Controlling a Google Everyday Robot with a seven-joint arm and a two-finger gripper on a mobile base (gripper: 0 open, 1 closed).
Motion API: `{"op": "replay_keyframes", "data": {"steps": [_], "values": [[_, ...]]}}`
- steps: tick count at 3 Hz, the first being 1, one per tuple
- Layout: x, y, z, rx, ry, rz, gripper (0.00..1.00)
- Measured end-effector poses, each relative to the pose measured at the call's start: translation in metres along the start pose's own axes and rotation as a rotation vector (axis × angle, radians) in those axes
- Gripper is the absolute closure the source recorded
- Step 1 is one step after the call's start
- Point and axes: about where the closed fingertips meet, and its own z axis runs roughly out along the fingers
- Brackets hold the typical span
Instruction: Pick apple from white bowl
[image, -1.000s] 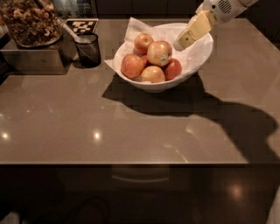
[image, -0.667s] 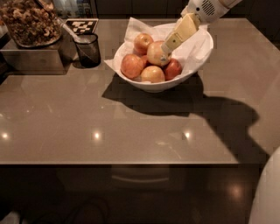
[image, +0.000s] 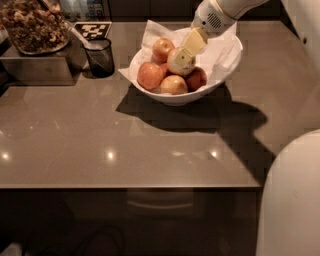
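The white bowl (image: 181, 98) stands at the back middle of the brown table, lined with crumpled white paper (image: 220, 50). Several apples lie in it. The apple (image: 176, 64), pale yellow with a blush, lies in the middle on top of the others. A smaller orange-red apple (image: 151, 75) is on its left and a darker red apple (image: 198, 78) on its right. My gripper (image: 186, 52), cream-coloured, comes down from the upper right and its tip lies against the top right of the apple, covering part of it.
A small dark mesh cup (image: 100, 56) with a spoon stands left of the bowl. A clear jar of brown snack mix (image: 31, 24) sits on a metal box at the far left. A checkered tag (image: 93, 29) lies behind the cup. A white robot part (image: 292, 200) fills the lower right.
My gripper has moved left and down from above the bowl's right rim onto the pale apple in the middle. The white robot part has come into view at the lower right.
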Motion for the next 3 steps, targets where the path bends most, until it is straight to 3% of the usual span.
{"op": "replay_keyframes", "data": {"steps": [3], "values": [[0.021,-0.006,0.047,-0.056,0.071,0.047,0.0]]}}
